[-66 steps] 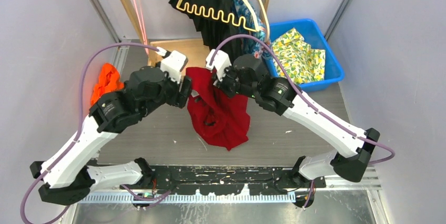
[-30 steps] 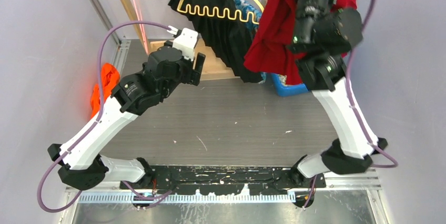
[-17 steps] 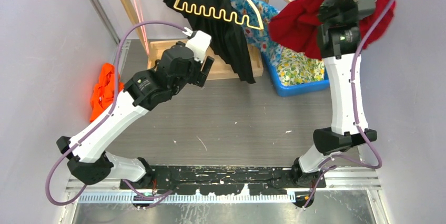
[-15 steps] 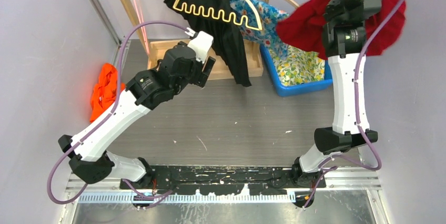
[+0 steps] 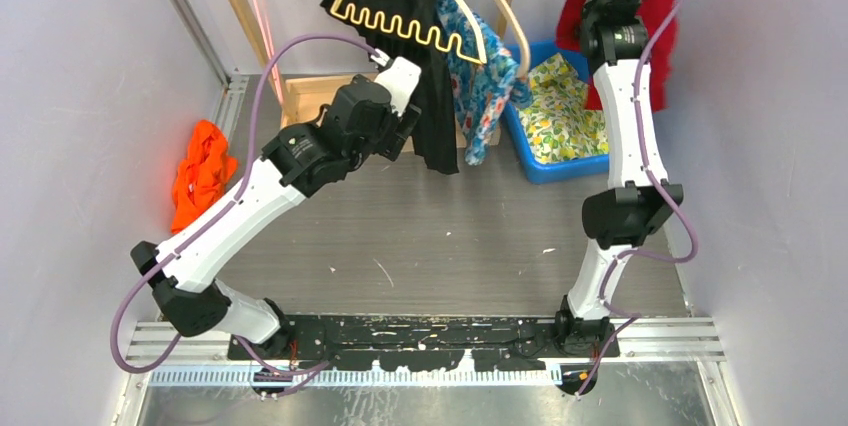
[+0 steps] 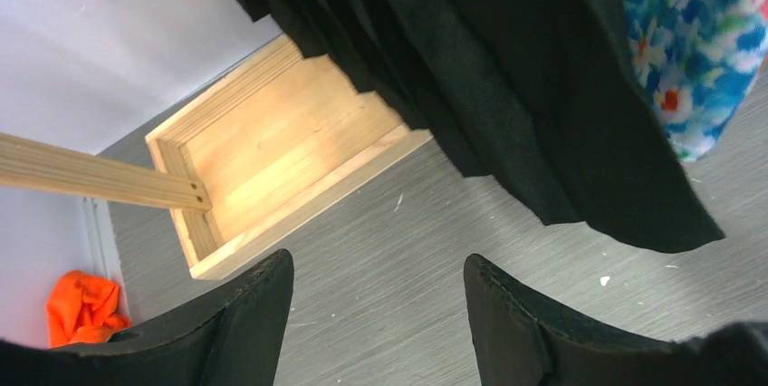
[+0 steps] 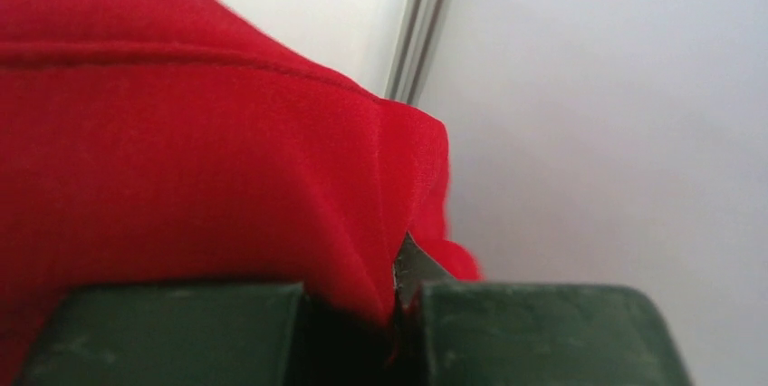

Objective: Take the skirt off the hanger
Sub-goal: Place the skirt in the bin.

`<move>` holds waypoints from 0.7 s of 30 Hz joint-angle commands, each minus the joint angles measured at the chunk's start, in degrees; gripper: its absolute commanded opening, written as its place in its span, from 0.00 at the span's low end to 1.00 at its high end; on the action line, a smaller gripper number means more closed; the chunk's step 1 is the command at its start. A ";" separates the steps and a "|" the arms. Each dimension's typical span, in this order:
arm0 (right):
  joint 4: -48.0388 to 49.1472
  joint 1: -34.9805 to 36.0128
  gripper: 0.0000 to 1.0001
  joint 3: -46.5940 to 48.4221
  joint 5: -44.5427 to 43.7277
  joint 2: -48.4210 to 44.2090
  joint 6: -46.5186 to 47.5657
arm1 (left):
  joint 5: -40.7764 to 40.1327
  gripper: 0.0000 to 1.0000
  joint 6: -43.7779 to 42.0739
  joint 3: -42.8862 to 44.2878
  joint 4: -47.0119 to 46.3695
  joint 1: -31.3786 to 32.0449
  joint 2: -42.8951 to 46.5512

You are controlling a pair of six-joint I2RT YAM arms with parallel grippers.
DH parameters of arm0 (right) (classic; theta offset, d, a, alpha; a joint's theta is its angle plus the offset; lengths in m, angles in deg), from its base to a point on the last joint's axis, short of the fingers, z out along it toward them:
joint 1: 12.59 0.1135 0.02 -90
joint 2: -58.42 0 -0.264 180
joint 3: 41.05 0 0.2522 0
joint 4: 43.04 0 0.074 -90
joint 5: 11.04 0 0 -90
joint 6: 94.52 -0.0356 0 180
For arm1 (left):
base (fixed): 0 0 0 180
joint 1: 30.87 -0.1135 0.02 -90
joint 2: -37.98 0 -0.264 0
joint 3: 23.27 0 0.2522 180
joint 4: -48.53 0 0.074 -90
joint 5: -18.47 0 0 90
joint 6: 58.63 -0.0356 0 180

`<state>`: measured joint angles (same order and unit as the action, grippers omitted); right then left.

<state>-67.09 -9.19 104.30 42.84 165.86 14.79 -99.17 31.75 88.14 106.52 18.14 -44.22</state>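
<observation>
The red skirt (image 5: 662,8) hangs from my right gripper (image 7: 398,300), which is shut on a fold of it (image 7: 181,150), high at the back right beside the blue bin. In the top view that gripper is hidden by the arm and the cloth. My left gripper (image 5: 408,128) is open and empty, high over the table (image 6: 376,277), just in front of a black pleated garment (image 5: 432,106) that hangs on a pink hanger (image 5: 410,21). The black hem (image 6: 507,69) is above and beyond the fingers, not touching them.
A blue floral garment (image 5: 468,76) hangs on a wooden hanger (image 5: 497,8) right of the black one. The blue bin (image 5: 560,164) holds a yellow floral cloth (image 5: 560,106). A wooden rack base (image 6: 281,150) sits behind the left gripper. An orange cloth (image 5: 200,171) lies at the left wall.
The right arm lifted the red skirt off the table and swung it up to the back right. The left gripper moved back toward the hanging black garment.
</observation>
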 commanded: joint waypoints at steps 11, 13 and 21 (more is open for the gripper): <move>2.06 -1.84 0.00 -1.86 3.70 1.35 -16.07 | -0.56 0.69 1.03 0.22 -1.29 -9.13 1.32; 1.21 -1.70 0.00 -7.77 1.88 -2.02 -21.00 | 0.54 0.69 0.98 -0.09 -1.42 -9.47 1.41; 0.87 0.50 0.00 -43.29 1.54 -17.18 -41.67 | 2.84 0.69 0.63 -2.12 -1.05 -9.59 2.95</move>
<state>-70.17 -9.28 69.31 45.35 155.02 -15.57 -97.92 32.41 86.81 106.78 8.74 -44.41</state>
